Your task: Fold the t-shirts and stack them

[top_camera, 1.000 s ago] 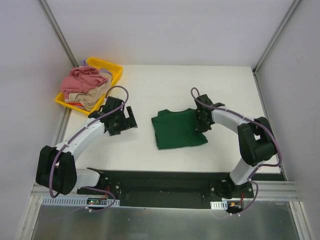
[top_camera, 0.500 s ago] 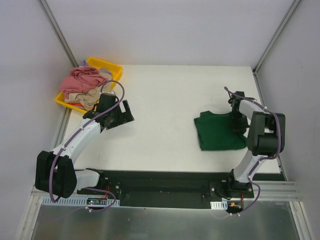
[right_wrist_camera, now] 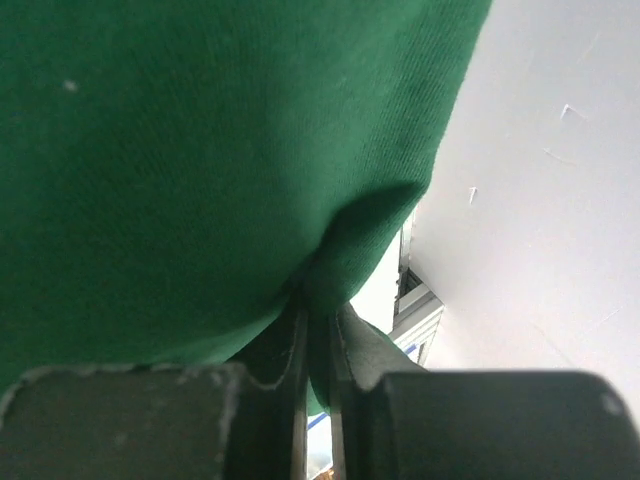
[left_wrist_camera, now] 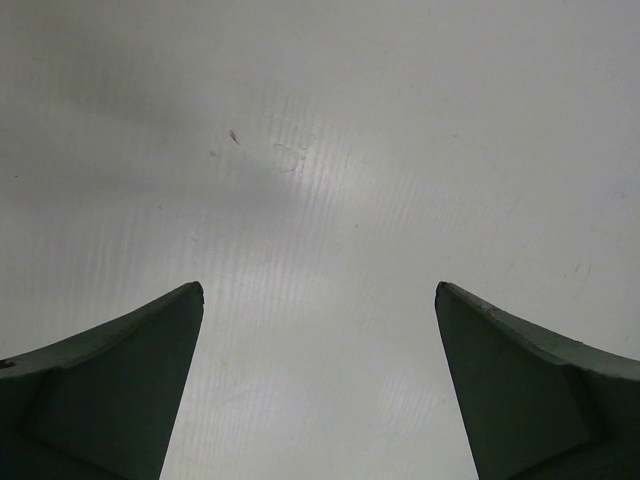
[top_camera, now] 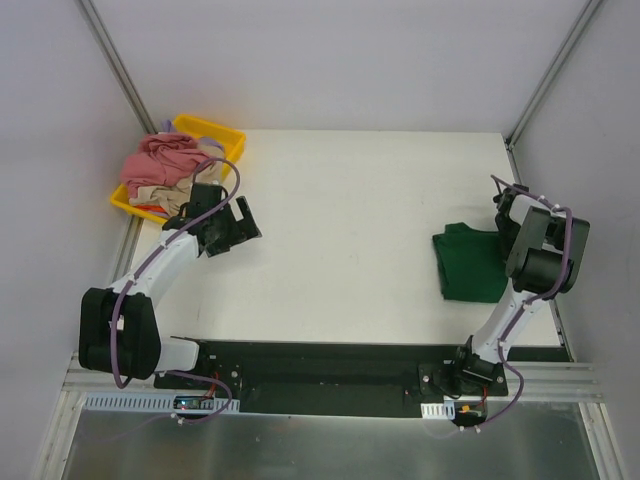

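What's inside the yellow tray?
A crumpled pink t-shirt and a beige t-shirt are heaped together in the yellow tray. Red and purple cloth shows beneath them.

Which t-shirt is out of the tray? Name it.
The dark green t-shirt, folded on the table's right side, pinched by the right gripper; the pink t-shirt and beige t-shirt lie bunched in the yellow tray.

My overhead camera sits above and behind the arm bases [top_camera: 470, 368], looking down on the whole table [top_camera: 350, 200]. My left wrist camera faces that white table surface from close up, past the left gripper [left_wrist_camera: 318, 290]. My right wrist camera is nearly against the dark green t-shirt [right_wrist_camera: 200, 150], which overhead shows at the table's right edge
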Controlling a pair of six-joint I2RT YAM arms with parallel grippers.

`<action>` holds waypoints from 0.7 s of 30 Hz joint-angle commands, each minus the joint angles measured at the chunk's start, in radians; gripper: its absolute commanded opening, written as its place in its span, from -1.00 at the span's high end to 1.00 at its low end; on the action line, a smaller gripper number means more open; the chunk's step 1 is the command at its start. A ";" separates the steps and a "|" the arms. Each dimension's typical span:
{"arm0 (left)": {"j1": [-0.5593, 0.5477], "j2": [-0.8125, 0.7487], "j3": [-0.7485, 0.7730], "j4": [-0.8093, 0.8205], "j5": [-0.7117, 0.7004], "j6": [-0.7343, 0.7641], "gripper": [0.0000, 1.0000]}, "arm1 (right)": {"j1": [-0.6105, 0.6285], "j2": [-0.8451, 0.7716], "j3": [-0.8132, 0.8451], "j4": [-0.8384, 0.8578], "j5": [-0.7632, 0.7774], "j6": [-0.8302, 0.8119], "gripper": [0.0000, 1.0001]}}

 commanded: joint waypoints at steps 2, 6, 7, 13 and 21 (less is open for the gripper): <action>0.006 0.000 0.043 0.016 0.036 0.002 -0.98 | -0.032 -0.049 0.017 0.008 0.001 0.007 0.62; 0.006 -0.012 0.040 0.014 0.038 -0.007 -0.98 | -0.032 -0.078 0.029 -0.024 0.048 0.030 0.21; 0.006 -0.020 0.039 0.016 0.034 -0.011 -0.98 | -0.032 -0.093 0.031 -0.030 0.056 0.035 0.00; 0.006 -0.102 0.026 0.013 0.044 -0.040 -0.98 | 0.022 -0.249 0.106 -0.101 0.047 0.067 -0.37; 0.006 -0.239 -0.007 -0.023 0.053 -0.110 -0.98 | 0.252 -0.610 0.084 -0.127 -0.127 0.148 -0.92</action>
